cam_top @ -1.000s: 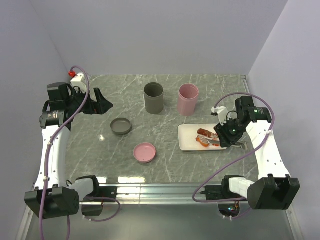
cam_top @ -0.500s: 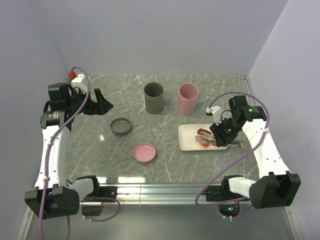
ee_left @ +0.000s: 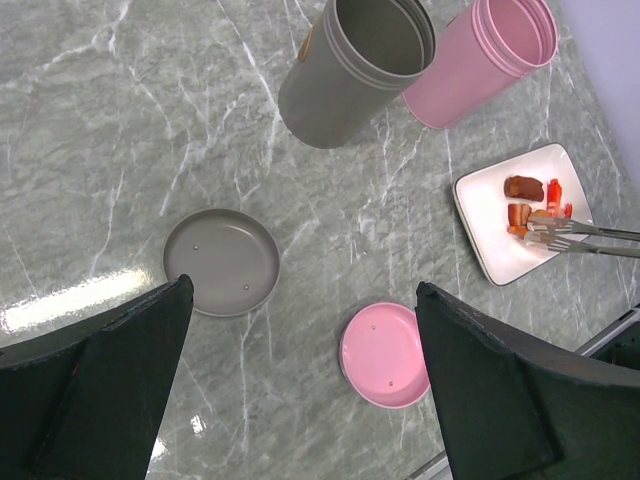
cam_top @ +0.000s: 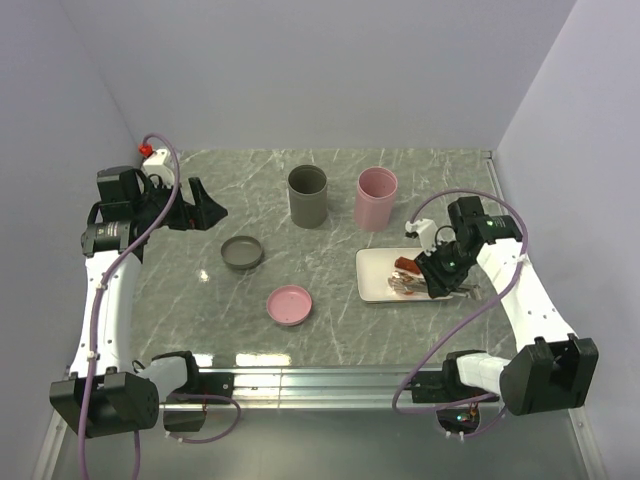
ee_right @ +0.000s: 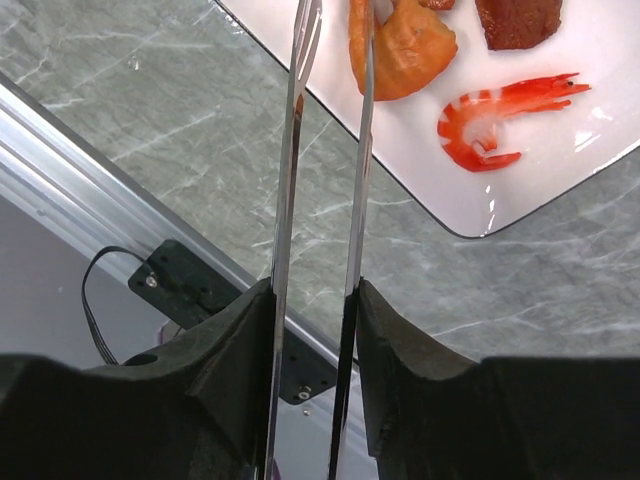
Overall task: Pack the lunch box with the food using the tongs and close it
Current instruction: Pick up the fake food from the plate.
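"What am I looking at around the rig?"

"I'm seeing a desk (cam_top: 340, 325) with a grey-green marbled top, white veins running across it. Plain pale lilac walls (cam_top: 320, 70) are closing it in at the back and on both sides."

"And the near edge?"

"A brushed metal rail (cam_top: 320, 380) is running along it. Soft, even light is filling the space, and a pale glare (ee_left: 60, 305) is lying on the polished top."
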Motion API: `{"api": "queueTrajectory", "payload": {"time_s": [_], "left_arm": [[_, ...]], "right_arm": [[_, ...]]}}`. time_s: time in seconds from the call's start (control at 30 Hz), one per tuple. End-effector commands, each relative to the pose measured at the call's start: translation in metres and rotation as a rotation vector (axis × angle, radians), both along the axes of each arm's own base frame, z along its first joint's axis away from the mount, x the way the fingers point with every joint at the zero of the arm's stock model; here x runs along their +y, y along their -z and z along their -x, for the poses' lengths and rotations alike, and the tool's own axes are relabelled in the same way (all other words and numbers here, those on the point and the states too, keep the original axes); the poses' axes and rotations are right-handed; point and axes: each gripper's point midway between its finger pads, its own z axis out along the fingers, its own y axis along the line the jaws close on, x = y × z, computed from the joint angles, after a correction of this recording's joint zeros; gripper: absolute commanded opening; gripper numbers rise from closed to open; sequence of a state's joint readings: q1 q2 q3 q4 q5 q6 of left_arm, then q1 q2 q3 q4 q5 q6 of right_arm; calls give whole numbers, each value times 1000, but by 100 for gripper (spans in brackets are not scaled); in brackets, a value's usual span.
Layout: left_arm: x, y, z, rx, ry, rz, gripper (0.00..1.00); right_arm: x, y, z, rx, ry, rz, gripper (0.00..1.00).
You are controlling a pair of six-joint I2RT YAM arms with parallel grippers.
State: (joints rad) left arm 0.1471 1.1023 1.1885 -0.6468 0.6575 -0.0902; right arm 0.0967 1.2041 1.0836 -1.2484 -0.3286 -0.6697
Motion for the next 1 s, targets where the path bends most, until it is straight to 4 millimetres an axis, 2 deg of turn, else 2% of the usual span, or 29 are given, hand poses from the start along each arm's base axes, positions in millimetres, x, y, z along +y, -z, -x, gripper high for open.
{"api": "queueTrajectory", "payload": {"time_s": [0.0, 0.13, 0.27, 0.53, 0.77, 0.97], "left_arm": [[-2, -7, -2, -43, 13, 2, 99], [-3, -6, -2, -38, 18, 7, 99], [-3, -5, -2, -35, 17, 9, 100], [-3, -4, -2, -31, 17, 9, 99], [-2, -3, -1, -30, 17, 5, 99], [-2, -4, -2, -34, 15, -3, 99]], "right_arm": [[2, 1, -6, -32, 1, 4, 43], [2, 2, -6, -32, 2, 2, 40], [2, 1, -10, -51, 8, 9, 44], [10, -8, -18, -64, -12, 5, 45], [11, -3, -20, -60, -34, 41, 45], [4, 6, -21, -63, -42, 92, 45]]}}
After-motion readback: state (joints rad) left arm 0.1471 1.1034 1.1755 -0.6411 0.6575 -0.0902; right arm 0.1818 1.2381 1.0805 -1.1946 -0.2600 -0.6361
